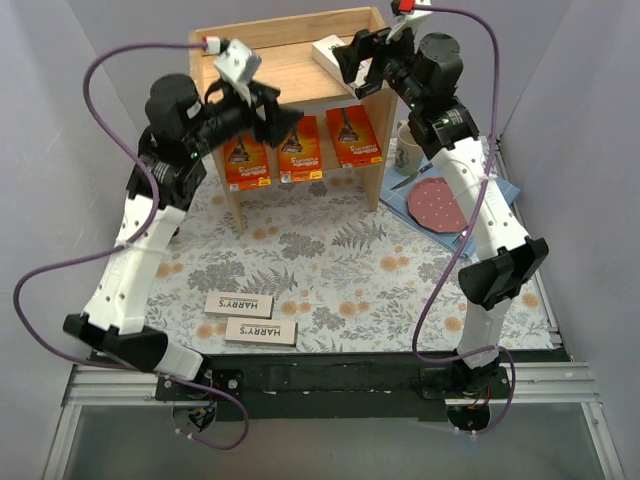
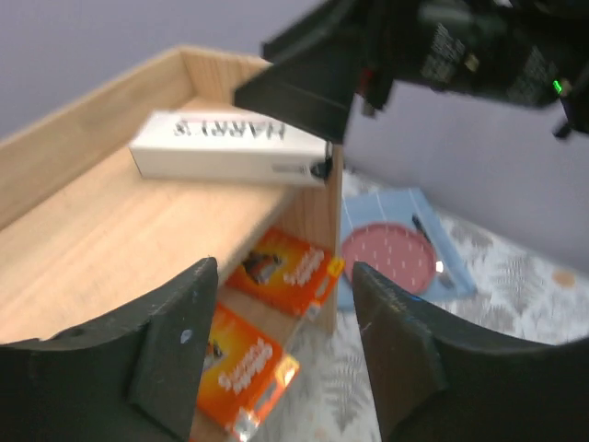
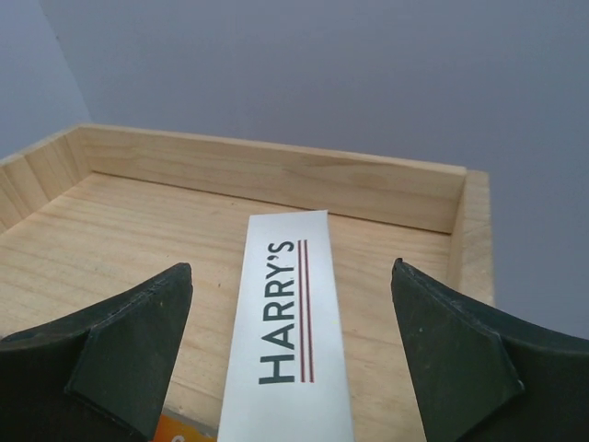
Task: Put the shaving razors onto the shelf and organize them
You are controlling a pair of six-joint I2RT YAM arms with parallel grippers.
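Observation:
The wooden shelf (image 1: 215,60) stands at the back middle. Three orange razor packs (image 1: 300,148) lie side by side on its lower tier. One white HARRY'S box (image 1: 328,52) lies on the top tier at the right. My right gripper (image 1: 352,62) is open over that box; in the right wrist view the box (image 3: 290,341) lies between the spread jaws (image 3: 291,267), which do not touch it. My left gripper (image 1: 283,118) is open and empty at the shelf's front, above the orange packs (image 2: 285,267). Two more HARRY'S boxes (image 1: 240,303) (image 1: 260,332) lie on the table near the front.
A mug (image 1: 408,148), a pink dotted plate (image 1: 437,203) and a utensil (image 1: 410,178) lie on a blue cloth (image 1: 500,185) right of the shelf. A floral tablecloth (image 1: 340,270) covers the table. The two arms are close together at the shelf.

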